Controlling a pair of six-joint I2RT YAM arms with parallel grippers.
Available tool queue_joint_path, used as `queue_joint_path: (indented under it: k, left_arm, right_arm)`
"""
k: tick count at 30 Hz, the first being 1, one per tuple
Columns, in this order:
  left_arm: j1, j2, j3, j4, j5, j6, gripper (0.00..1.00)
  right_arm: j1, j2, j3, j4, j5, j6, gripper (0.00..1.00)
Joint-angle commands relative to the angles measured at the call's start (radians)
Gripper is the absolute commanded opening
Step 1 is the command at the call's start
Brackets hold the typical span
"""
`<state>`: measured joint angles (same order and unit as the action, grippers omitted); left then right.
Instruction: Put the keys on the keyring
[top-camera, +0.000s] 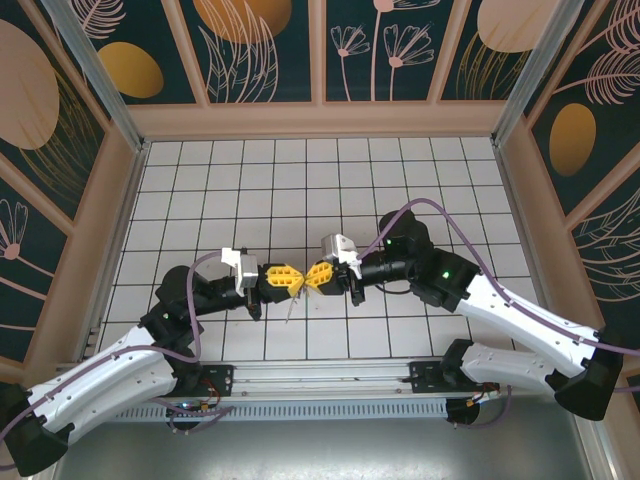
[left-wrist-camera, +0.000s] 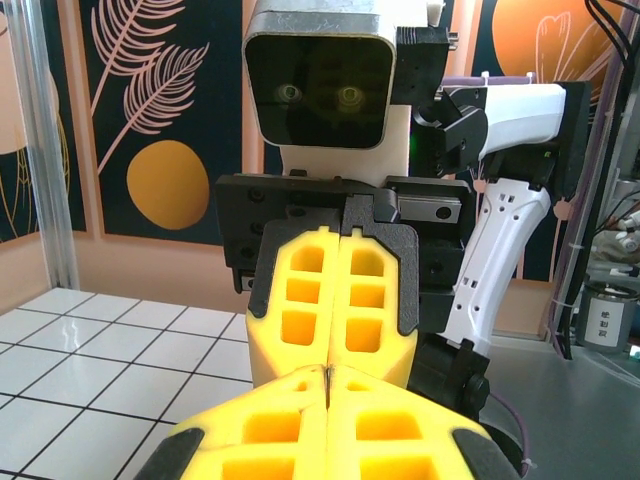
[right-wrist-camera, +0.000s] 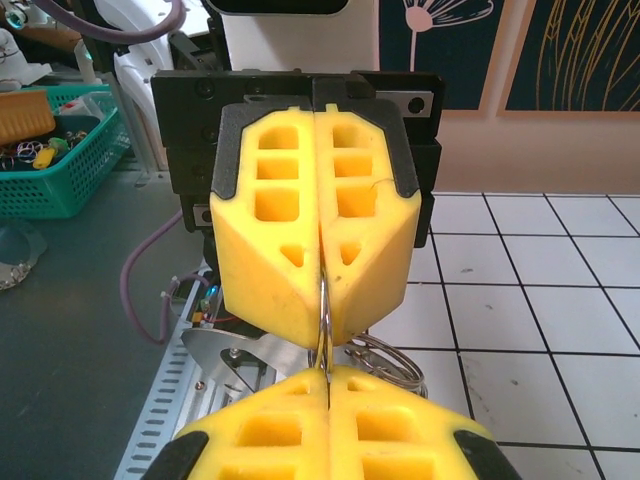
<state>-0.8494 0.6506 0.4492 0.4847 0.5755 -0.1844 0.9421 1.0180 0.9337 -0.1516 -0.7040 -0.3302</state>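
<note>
Yellow-padded left tool (top-camera: 298, 281) and right tool (top-camera: 311, 278) are met tip to tip, both seemingly clamped on one upright key (right-wrist-camera: 322, 345); keyring (right-wrist-camera: 386, 362) is hung just beside.

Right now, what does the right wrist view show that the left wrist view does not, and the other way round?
The right wrist view adds a metal keyring behind the left gripper, a thin metal piece pinched in that gripper's seam, and a green basket on the left. The left wrist view adds the right gripper head-on, with a two-lens camera housing above it and a white arm link. Both share yellow fingers shut and meeting tip to tip, with the white tiled table beyond.
</note>
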Motion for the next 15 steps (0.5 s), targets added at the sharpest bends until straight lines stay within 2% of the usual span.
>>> queue_joint_path:
  k: [1,4,15]
  left_arm:
    - [-0.002,-0.014,0.036,0.024,0.013,0.024,0.0]
    - [-0.003,-0.018,0.036,0.028,0.011,0.02,0.0]
    - [-0.002,-0.018,0.034,0.043,0.018,0.014,0.0]
  right_arm:
    - [-0.008,-0.021,-0.011,0.065,0.031,0.011,0.14]
    - [-0.011,-0.044,-0.033,0.08,0.034,0.015,0.26]
    - [-0.017,-0.087,-0.065,0.15,-0.039,0.049,0.35]
